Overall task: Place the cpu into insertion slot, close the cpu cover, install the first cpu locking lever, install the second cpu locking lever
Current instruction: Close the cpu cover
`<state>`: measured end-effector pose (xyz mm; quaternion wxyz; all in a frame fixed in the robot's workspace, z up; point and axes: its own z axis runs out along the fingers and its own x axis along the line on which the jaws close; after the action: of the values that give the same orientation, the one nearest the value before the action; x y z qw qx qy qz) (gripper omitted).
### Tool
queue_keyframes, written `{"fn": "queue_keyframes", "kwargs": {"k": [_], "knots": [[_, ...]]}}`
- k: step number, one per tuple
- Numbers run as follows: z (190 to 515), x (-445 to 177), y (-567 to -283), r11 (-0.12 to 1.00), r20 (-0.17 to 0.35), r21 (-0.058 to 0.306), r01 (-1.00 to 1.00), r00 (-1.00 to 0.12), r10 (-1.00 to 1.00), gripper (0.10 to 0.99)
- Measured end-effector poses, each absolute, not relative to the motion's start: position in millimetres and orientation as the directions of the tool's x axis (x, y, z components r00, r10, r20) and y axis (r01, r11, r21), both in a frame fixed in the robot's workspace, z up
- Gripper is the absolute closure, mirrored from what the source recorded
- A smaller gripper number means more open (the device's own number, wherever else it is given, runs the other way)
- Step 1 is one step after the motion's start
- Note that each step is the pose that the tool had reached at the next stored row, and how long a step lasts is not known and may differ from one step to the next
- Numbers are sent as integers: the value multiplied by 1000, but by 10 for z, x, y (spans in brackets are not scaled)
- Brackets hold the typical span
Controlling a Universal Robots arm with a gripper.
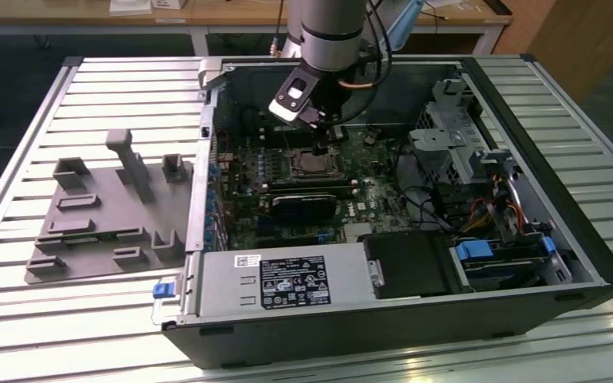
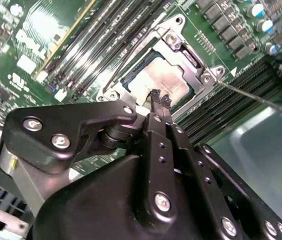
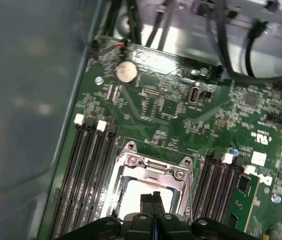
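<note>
As I watch from my remote station, the biggest thing is the slatted table point(image 1: 104, 88), and on it lies an open computer case point(image 1: 392, 331). Beside the case, toward the exterior view's left, I see a grey moulded tray point(image 1: 93, 231). The arm point(image 1: 328, 24) reaches down into the case from above. A grey power supply point(image 1: 285, 279) sits at the near wall of the case, and a black card point(image 1: 304, 206) lies between it and the insertion slot point(image 1: 314, 163). In the first wrist view the green board point(image 3: 171, 105) spreads under the camera. The gripper point(image 2: 159, 98) hangs right over the slot, and its two fingers are pressed together with nothing between them. The cpu cover point(image 2: 201, 70) seems to lie flat as a silvery frame, and through its window I see the cpu point(image 2: 151, 80) seated in the slot, directly under the fingertips; whether they touch it I cannot tell. A thin wire lever point(image 2: 256, 97) sticks out from one corner of the cover. A coin battery point(image 3: 126, 71) shines farther off on the board.
</note>
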<state>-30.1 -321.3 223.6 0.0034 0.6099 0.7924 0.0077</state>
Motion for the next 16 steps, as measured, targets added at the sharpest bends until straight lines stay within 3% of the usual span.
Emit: {"fn": "queue_keyframes", "kwargs": {"k": [16], "knots": [[2233,-301,-3213,523,4,16,852,-524,852,984]]}}
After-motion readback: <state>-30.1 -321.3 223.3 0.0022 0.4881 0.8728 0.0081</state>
